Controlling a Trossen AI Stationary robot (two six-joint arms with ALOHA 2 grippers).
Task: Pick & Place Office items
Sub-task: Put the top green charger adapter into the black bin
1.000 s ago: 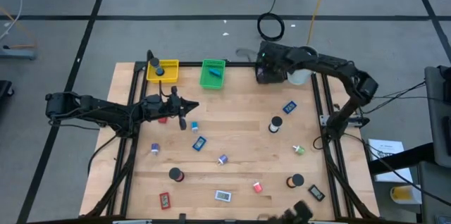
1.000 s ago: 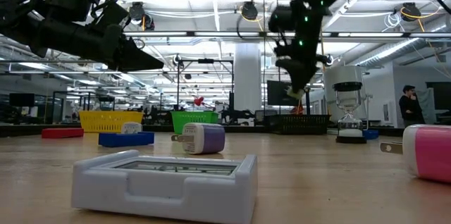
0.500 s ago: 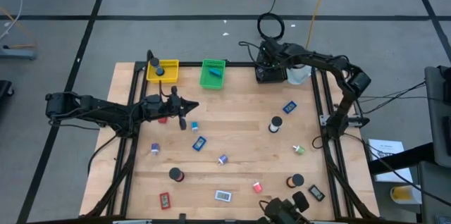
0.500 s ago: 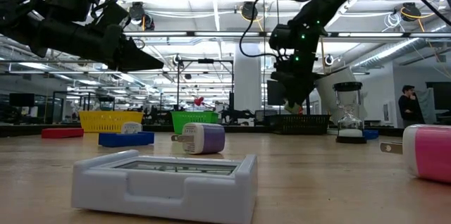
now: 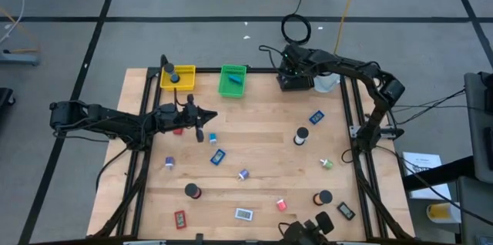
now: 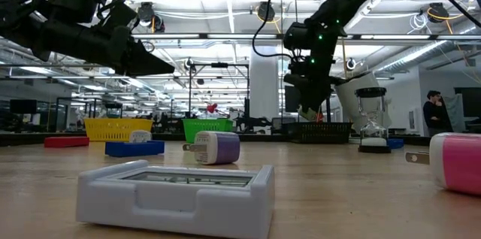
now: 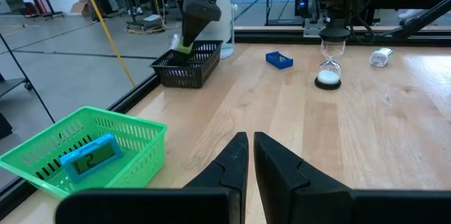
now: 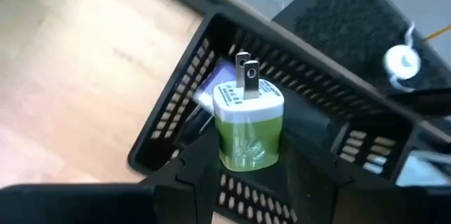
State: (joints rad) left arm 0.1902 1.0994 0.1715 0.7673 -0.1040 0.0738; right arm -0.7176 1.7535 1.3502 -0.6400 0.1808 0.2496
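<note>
The right gripper (image 8: 248, 155), clamped on a green plug adapter (image 8: 247, 127), hovers directly above the black tray (image 8: 184, 97). One purple item already lies inside; many office items remain scattered nearby. The left gripper (image 7: 250, 155), fingers together, waits well apart.

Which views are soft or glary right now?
Low view: the white case and pink plug up close are soft, ceiling lights glare, and the arms are near silhouettes. Right wrist view: the green plug is sharp, the black tray behind slightly blurred. Left wrist view: own fingers are soft. High view: even light.
</note>
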